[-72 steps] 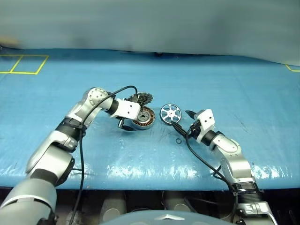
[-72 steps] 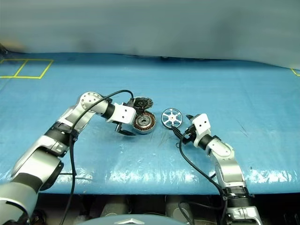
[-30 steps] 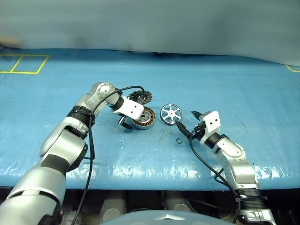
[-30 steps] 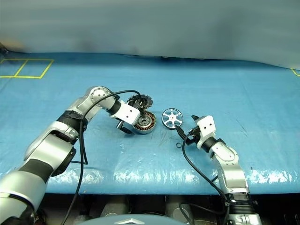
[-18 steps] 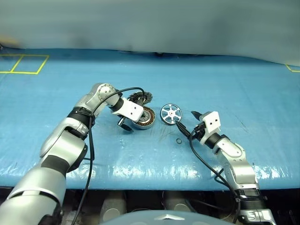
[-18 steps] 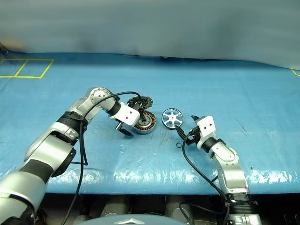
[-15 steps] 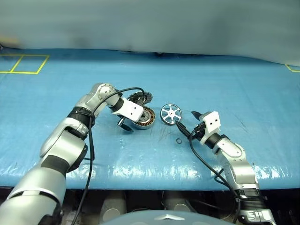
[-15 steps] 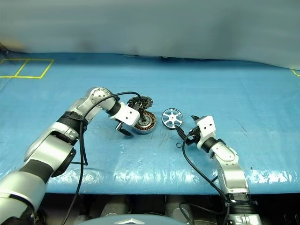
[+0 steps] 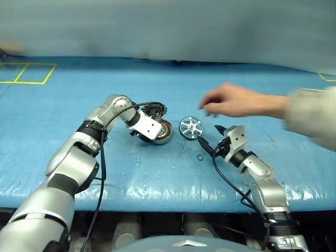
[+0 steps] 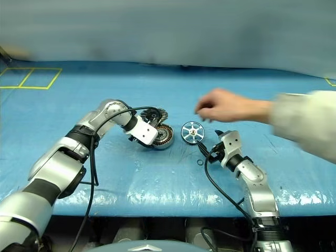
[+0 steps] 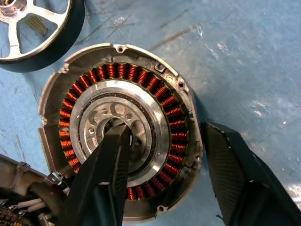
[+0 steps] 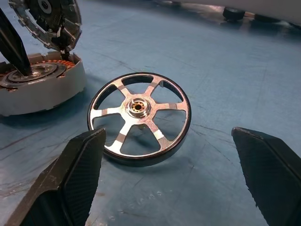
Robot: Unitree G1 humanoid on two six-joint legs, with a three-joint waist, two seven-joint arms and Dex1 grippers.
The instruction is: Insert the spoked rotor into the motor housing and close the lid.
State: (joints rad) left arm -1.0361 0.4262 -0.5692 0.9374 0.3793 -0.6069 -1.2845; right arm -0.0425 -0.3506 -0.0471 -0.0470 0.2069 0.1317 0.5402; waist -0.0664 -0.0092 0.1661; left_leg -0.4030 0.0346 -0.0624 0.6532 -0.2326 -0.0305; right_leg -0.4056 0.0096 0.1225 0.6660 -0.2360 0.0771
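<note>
My left gripper [image 11: 162,174] straddles the motor housing [image 11: 120,129] wall, already closed on it; right gripper [image 12: 171,181] gapes wide before the spoked rotor [image 12: 139,117]; a person's hand [image 9: 231,101] hovers above.

We see the person's hand [image 9: 231,101] w/ sleeve [image 9: 311,113] motion-blurred, cut off at the edge. The lid [image 12: 47,18] is cropped in right wrist view and half hidden behind the left gripper [image 9: 140,134] in head views. Small ring [image 9: 200,157] on the blue mat [image 9: 173,173]: too small to ID.
</note>
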